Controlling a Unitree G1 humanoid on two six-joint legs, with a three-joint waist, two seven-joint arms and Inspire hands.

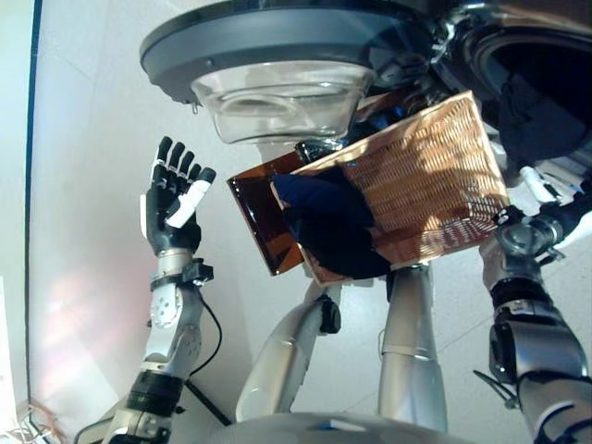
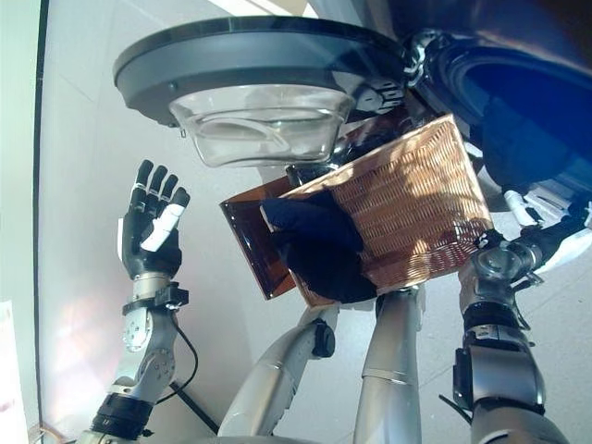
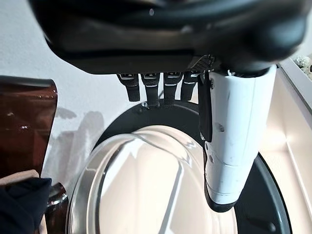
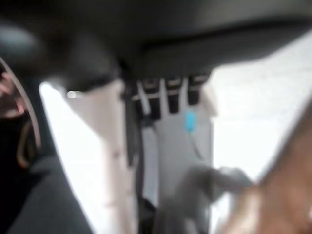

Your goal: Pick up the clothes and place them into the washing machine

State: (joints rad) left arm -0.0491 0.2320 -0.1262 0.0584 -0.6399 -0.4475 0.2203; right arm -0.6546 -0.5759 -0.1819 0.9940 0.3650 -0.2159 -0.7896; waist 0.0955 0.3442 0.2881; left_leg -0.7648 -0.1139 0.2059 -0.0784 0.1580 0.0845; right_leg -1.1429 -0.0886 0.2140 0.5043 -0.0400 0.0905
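A dark navy garment [image 1: 328, 227] hangs over the near edge of a wicker basket [image 1: 435, 176] that stands tilted in front of the washing machine; the garment also shows in the left wrist view [image 3: 19, 204]. The machine's round door [image 1: 277, 46] with its glass bowl [image 1: 277, 102] is swung open to the left. Its drum opening [image 1: 546, 74] is at the upper right, with something dark lying inside. My left hand [image 1: 171, 208] is raised left of the basket, open and empty, facing the door [image 3: 146, 185]. My right hand [image 1: 560, 217] reaches toward the drum's lower rim, open, holding nothing that I can see.
A brown translucent panel [image 1: 259, 213] leans against the basket's left side. Pale floor [image 1: 83, 185] spreads to the left of the door. The open door overhangs the space above the basket and my left hand.
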